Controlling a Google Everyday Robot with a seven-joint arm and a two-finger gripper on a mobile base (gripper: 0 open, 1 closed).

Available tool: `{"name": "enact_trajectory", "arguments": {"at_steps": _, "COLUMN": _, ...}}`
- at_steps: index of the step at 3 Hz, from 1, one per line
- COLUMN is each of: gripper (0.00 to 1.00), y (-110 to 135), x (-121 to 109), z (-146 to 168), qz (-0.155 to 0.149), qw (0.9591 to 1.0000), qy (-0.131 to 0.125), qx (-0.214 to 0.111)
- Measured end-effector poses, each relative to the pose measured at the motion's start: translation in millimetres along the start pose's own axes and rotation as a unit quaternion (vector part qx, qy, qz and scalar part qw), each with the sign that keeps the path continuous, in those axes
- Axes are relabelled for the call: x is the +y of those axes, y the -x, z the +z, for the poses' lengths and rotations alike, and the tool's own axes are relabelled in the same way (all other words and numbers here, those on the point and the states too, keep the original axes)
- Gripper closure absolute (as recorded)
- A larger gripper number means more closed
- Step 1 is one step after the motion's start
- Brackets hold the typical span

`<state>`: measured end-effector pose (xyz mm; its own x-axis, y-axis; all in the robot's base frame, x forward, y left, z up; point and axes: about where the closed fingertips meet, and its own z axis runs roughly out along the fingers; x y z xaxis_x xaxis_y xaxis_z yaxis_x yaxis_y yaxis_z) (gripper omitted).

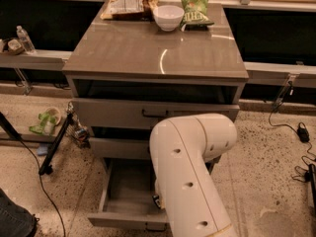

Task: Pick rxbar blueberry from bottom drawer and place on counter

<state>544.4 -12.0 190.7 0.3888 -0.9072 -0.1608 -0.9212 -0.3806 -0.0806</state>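
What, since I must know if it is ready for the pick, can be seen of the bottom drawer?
The bottom drawer, lowest of three, is grey-brown, wood-like and pulled wide open over the speckled floor. Its bare bottom, left wall and front panel show. The white arm reaches down into it, covering its right half. The tool is partly out of sight behind that arm; no bar can be seen.

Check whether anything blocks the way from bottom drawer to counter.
Nothing visible does. A bowl, a tan bag and a green bag sit only at the counter's far edge. The gripper is partly hidden behind the arm at the bottom drawer.
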Motion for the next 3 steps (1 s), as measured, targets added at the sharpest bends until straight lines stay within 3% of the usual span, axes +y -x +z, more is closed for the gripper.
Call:
{"name": "enact_trajectory", "arguments": {"at_steps": 1, "gripper": 1.0, "y": -24, "x": 7, "z": -18, "qz": 0.065, "qw": 0.9978, "qy": -0.011, "qx": 0.008}}
{"name": "enact_trajectory", "arguments": {"at_steps": 2, "gripper": 1.0, "y": -35, "x": 15, "z": -41, "qz": 0.128, "qw": 0.9902, "qy": -0.05, "qx": -0.024}}
{"name": "enact_trajectory", "arguments": {"at_steps": 3, "gripper": 1.0, "y": -47, "x": 18, "z": -65, "qz": 0.146, "qw": 0.9834, "qy": -0.089, "qx": -0.059}}
